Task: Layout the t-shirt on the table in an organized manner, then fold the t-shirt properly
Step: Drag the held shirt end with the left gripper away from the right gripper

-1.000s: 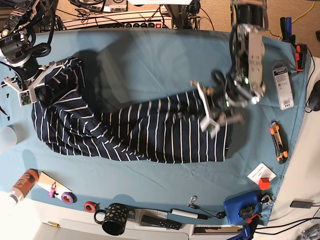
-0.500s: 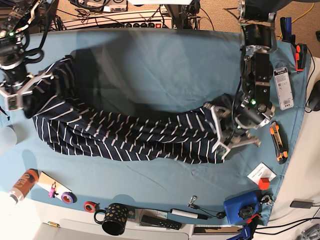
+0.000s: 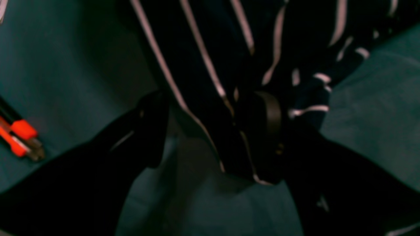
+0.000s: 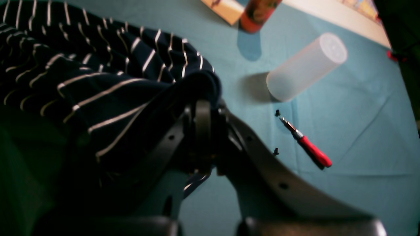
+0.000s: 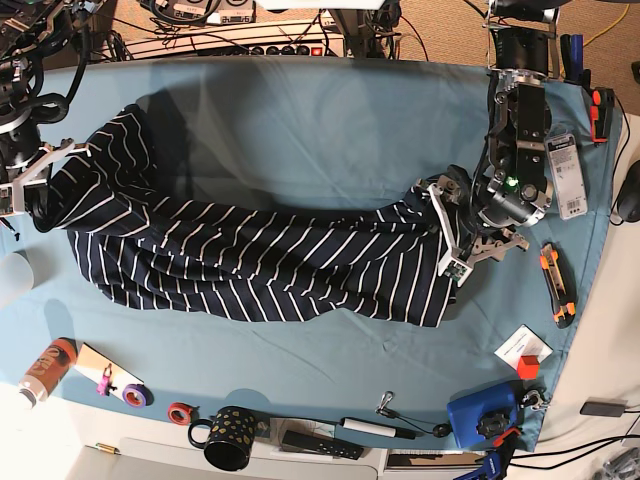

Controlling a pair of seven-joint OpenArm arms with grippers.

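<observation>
Two grippers sit at the ends of the t-shirt (image 5: 250, 255), which lies long across the middle of the surface (image 5: 330, 120). Our right gripper (image 5: 25, 190), far left, pinches it closed. Our left gripper (image 5: 455, 235), at right, is open around its edge, so we judge the left is nearer to let go.

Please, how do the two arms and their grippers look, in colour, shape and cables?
Both arms are black jointed metal with loose black cables. The left gripper has white angular fingers and a small green light on the wrist. The right gripper also has white fingers; in its wrist view they appear black, straight and tapering, with small round holes.
</observation>
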